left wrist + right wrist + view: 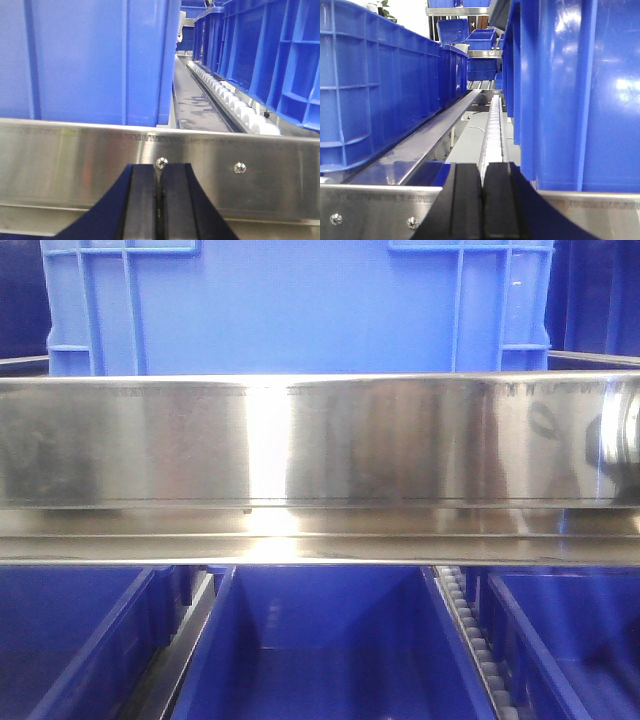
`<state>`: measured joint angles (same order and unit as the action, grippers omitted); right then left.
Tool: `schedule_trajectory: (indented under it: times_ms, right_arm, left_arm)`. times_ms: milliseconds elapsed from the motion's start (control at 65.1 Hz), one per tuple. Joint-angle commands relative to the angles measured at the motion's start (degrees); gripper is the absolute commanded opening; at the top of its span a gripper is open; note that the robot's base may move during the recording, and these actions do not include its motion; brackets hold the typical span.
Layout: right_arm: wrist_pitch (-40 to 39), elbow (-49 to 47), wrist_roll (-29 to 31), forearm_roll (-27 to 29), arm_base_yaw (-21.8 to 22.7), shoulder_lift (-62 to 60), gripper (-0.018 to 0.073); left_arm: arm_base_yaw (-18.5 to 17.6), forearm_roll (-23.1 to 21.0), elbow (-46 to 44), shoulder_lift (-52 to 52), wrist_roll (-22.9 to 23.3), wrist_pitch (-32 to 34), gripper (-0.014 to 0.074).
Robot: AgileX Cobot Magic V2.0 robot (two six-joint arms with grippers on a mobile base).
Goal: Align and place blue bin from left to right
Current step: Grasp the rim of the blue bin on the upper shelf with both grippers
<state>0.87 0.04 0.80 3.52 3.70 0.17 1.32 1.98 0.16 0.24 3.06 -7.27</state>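
Pressed together on nothing, the left gripper (159, 205) and right gripper (482, 202) sit just before the steel rail (320, 450), the blue bin (300, 310) just behind it: seemingly pre-contact, next needing both arms to flank the bin.

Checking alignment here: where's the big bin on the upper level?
In the front view, the bin sits top centre, just behind the steel rail and above the lower bins.
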Motion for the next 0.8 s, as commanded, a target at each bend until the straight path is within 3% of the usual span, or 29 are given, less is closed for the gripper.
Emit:
schedule_trajectory:
  times_ms: [0,583,783]
  right_arm:
    - [-1.3,0.0,0.2,-0.1,-0.1,-0.2,-0.0079]
    - [-1.9,0.0,0.2,-0.1,-0.1,-0.2,-0.0079]
    - [-5.2,0.0,0.2,-0.1,-0.1,-0.2,-0.0079]
  left_arm:
    - [-0.3,0.1,-0.2,-0.2,0.3,1.0,-0.0015]
    - [-0.3,0.1,-0.2,-0.2,0.3,1.2,-0.0015]
    - [-0.3,0.1,-0.2,-0.2,0.3,6.5,-0.0015]
